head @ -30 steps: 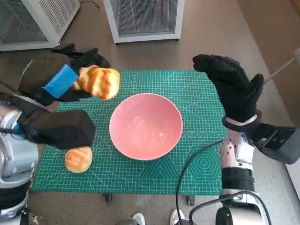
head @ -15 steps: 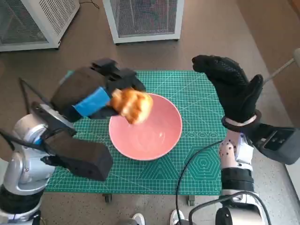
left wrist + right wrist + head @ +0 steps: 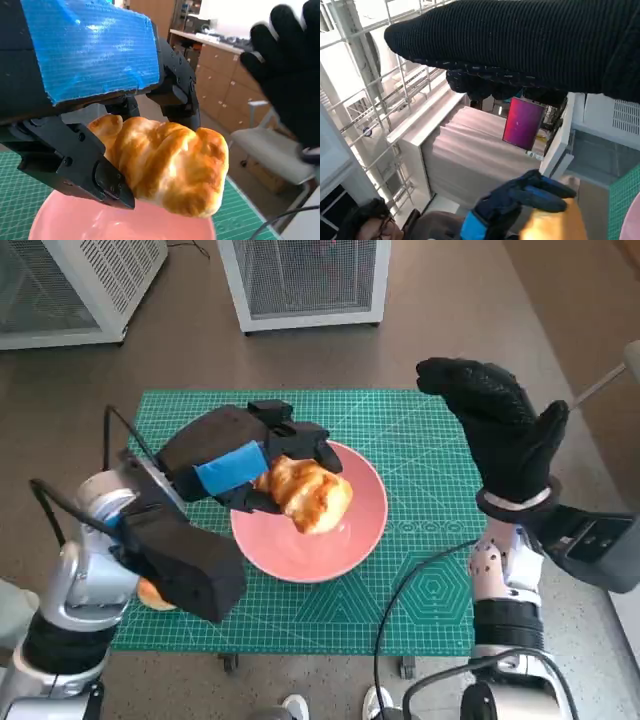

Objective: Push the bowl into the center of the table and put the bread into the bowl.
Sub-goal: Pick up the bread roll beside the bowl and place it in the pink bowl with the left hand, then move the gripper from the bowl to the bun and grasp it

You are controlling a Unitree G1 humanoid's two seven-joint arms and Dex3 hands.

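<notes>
A brown floor surrounds the small table, two white units with grille fronts stand behind it, and a green cutting mat with a printed grid covers the table top. The pink bowl sits on this mat, about in the middle of it, so I judge that the pushing part of the task is already done. The left hand, black with blue tape on its back, holds a golden piece of bread directly above the inside of the bowl. In the left wrist view the black fingers close around the bread from both sides, and the pink rim shows just under it, but I cannot tell if the bread already touches the bowl. The bread is therefore gripped, not released, and what remains for this piece is to lower it and to open the fingers. A second bun lies on the mat near the left forearm, mostly hidden by it; if the task means this one also, it is not yet in the bowl. The right hand in the knitted glove is raised beside the far right side of the mat, with fingers spread and nothing in it. In the right wrist view a person shows at the edge.
</notes>
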